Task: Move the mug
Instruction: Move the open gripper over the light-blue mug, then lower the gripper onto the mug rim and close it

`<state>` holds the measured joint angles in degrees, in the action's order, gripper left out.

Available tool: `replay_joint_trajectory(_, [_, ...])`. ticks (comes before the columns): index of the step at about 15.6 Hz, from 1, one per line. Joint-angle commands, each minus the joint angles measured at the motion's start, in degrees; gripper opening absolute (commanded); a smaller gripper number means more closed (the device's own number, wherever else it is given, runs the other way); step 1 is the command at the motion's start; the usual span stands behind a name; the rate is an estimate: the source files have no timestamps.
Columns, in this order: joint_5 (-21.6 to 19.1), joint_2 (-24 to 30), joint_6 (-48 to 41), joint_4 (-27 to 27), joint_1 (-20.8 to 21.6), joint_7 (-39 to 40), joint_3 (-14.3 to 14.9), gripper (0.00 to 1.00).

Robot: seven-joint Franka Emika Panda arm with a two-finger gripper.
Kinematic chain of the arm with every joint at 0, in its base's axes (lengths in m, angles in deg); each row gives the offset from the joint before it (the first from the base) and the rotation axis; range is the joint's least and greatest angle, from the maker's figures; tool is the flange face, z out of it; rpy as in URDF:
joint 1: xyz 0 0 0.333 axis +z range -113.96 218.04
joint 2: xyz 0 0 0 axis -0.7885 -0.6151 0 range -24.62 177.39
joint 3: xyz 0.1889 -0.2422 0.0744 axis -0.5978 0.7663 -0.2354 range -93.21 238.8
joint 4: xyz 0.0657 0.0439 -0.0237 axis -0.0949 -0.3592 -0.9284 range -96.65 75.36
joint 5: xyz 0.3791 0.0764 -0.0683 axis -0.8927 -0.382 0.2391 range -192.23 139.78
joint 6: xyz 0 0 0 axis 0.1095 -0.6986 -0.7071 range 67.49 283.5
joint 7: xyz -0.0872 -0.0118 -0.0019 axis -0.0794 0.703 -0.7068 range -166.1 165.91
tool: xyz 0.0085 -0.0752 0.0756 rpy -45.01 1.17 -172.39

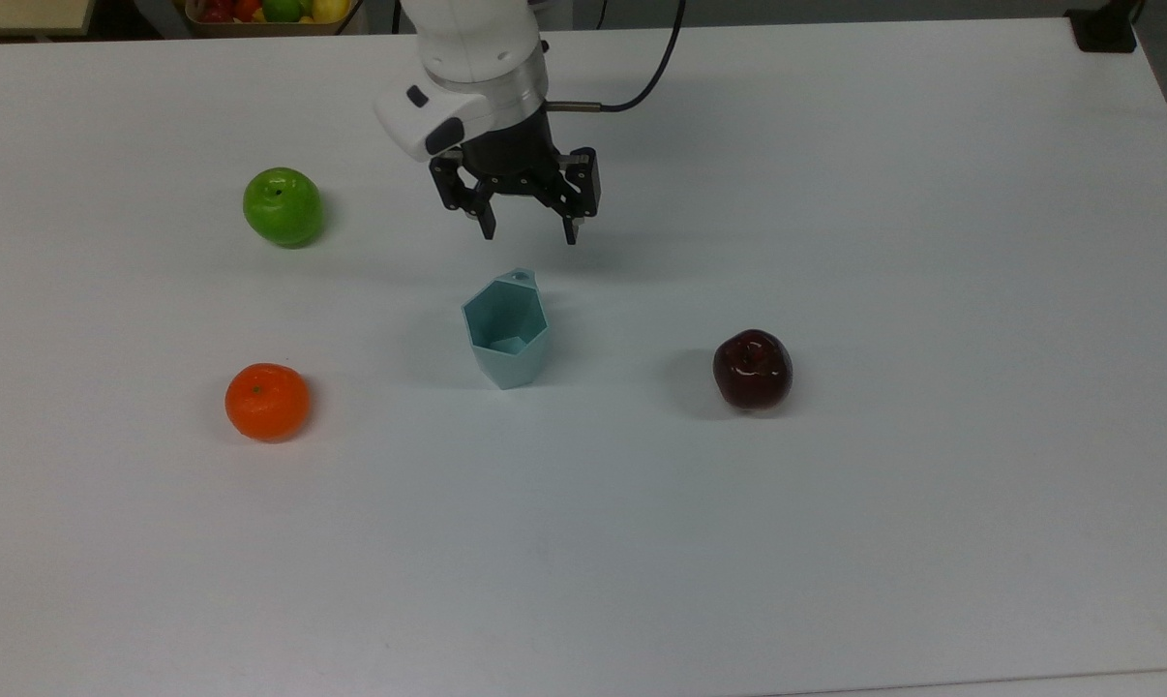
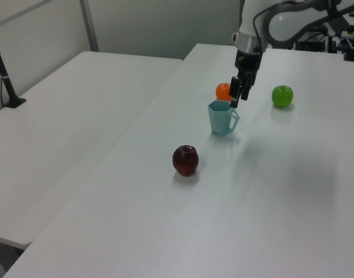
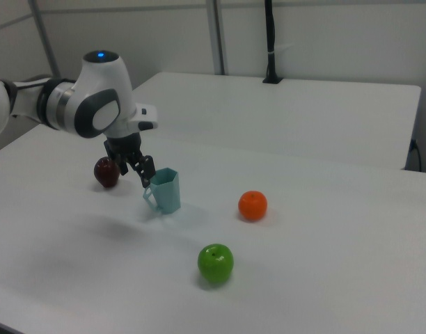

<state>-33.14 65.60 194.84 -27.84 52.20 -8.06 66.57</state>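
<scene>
The pale teal faceted mug [image 1: 506, 329] [image 2: 222, 119] [image 3: 166, 190] stands upright mid-table, with its small handle tab pointing to the top view's top. My gripper [image 1: 529, 235] [image 2: 236, 98] [image 3: 135, 174] hangs open just beyond the handle side, fingertips pointing down from above rim height. Nothing is between the fingers, and they are apart from the mug. In the right view the gripper is at the mug's left, partly in front of the red apple.
On the white table [image 1: 835, 532] lie a green apple [image 1: 283, 206] and an orange [image 1: 267, 401] at the top view's left, and a dark red apple [image 1: 752, 369] at the right. A fruit basket [image 1: 264, 12] sits past the far edge. A second table [image 2: 67, 127] adjoins.
</scene>
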Motion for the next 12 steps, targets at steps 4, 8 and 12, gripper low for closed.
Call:
replay_joint_trajectory(4, [1.1,2.7,14.6,-9.7,1.1,0.6,0.4,0.80])
replay_joint_trajectory(8, [2.3,2.5,15.8,-9.7,1.0,0.6,0.4,0.75])
replay_joint_trajectory(12, [5.1,0.8,15.9,-9.4,1.0,0.5,0.4,0.69])
